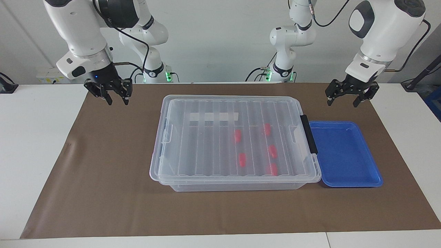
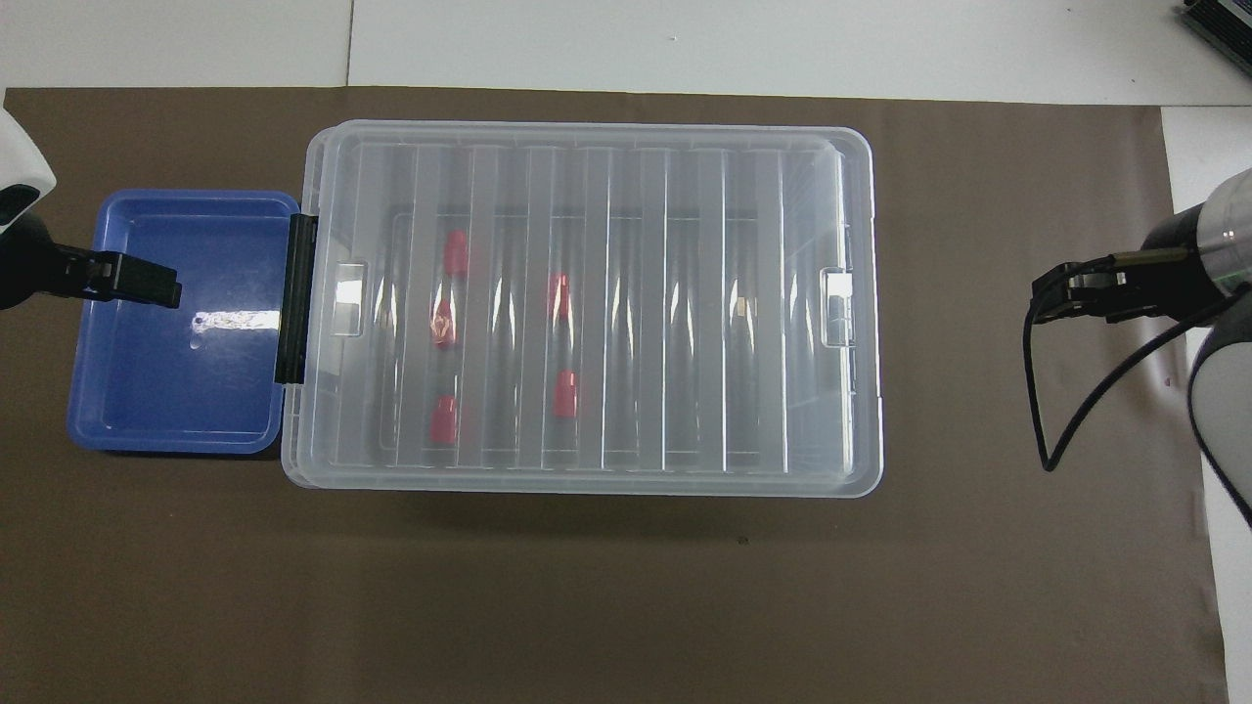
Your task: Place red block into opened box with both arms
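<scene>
I am looking at a big brown paper mat (image 1: 103, 179) that is covering most of the white table (image 1: 31, 144). In the middle of the mat, my clear plastic box (image 1: 234, 182) is sitting with its ribbed clear lid (image 1: 206, 151) lying flat on top, so the box is closed. A white label strip (image 1: 213, 116) is showing through the lid, and a black handle (image 1: 308, 133) is sitting at the end toward my left arm. A shallow blue tray (image 1: 344, 155) is lying just beside that end, touching the black handle. Inside the box, under the lid, five little red blocks (image 1: 242, 159) are lying on the floor of the box, all in the half toward my left arm. My right arm (image 1: 79, 31) is hanging up high over the bare mat, well apart from the box, at its own end of the table. My right gripper (image 1: 115, 101) is pointing down, its two fingers are spread apart, and it is holding nothing. My left arm (image 1: 382, 34) is waiting up in the air at the other end. My left gripper (image 1: 342, 102) is hanging over the blue tray, its fingers are spread wide, and it is holding nothing too.
</scene>
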Robot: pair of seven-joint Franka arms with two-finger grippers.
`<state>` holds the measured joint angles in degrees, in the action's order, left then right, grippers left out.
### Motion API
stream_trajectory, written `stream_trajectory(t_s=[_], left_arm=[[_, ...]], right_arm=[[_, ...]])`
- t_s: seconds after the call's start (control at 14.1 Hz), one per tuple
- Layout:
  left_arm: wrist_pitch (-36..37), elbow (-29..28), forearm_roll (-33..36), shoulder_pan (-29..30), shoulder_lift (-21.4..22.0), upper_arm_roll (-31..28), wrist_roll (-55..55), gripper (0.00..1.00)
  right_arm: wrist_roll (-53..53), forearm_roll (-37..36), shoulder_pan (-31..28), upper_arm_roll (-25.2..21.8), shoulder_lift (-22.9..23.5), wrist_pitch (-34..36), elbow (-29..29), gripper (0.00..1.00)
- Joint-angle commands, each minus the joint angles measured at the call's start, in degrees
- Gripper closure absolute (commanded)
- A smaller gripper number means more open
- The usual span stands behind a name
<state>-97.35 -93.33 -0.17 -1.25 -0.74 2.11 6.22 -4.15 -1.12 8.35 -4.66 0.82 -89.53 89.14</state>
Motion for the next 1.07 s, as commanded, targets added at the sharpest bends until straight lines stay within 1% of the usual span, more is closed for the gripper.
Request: stream_trajectory(t_s=[0.0, 0.14, 0.28, 0.57, 1.0], left_arm=[[-1.0, -1.06, 1.05, -0.42, 0.65, -0.26, -0.68, 0.0], [-1.0, -1.06, 1.05, -0.42, 0.74, -0.17, -0.68, 0.0], [-1.0, -1.06, 1.05, -0.42, 0.65, -0.26, -0.68, 0.0], [-1.09, -1.06, 1.05, -0.42, 0.65, -0.26, -0.68, 0.0], [-1.09, -1.15, 1.05, -0.51, 0.65, -0.17, -1.03, 0.0]], right_arm=[[-1.03, 0.5, -1.58, 0.35, -0.47, 1.37, 0.07, 0.0], [-0.95, 2.07, -2.37, 0.35, -1.43, 2.15, 1.21, 0.0], [-0.42, 2.08, -2.37, 0.35, -1.52, 3.57, 1.12, 0.0], [-0.15, 1.03, -2.29, 0.53, -1.35, 2.08, 0.95, 0.0], [-0.5, 1.03, -2.29, 0.44, -1.43, 2.16, 0.95, 0.0]])
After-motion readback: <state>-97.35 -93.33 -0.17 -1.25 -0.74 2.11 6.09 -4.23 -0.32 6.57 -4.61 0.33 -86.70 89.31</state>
